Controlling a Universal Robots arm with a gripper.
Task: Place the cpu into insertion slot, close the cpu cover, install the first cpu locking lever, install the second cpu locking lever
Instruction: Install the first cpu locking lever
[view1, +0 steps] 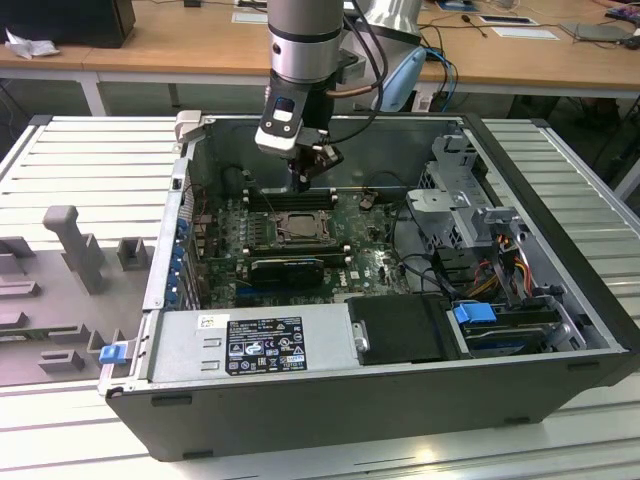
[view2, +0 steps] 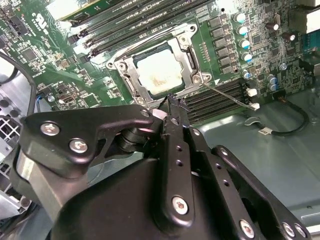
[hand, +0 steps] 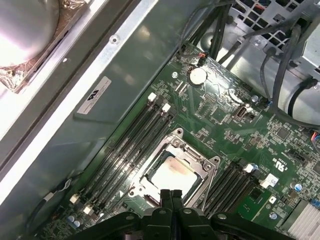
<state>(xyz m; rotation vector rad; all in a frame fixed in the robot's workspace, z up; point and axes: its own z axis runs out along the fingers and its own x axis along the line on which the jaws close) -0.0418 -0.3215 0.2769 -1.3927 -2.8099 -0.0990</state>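
The cpu (view2: 159, 70) (hand: 172, 175), a pale square chip, lies in the insertion slot (view1: 299, 226) on the green board inside the open case. The cpu cover (view2: 184, 49) (hand: 201, 166), a grey metal frame, lies flat around it. A thin lever rod (view2: 227, 93) angles away from one socket corner across the black memory slots. My gripper (view1: 305, 178) (view2: 172, 102) (hand: 170, 192) hangs just above the socket's edge. Its slim fingers are shut together with nothing between them.
Long black memory slots (hand: 125, 145) (view2: 135, 22) flank the socket. The case's metal wall (hand: 100, 95) runs close by. A power supply (view1: 250, 345) sits at the front and a drive cage (view1: 455, 180) with cables on the exterior view's right. Grey fixtures (view1: 70, 240) stand on the table.
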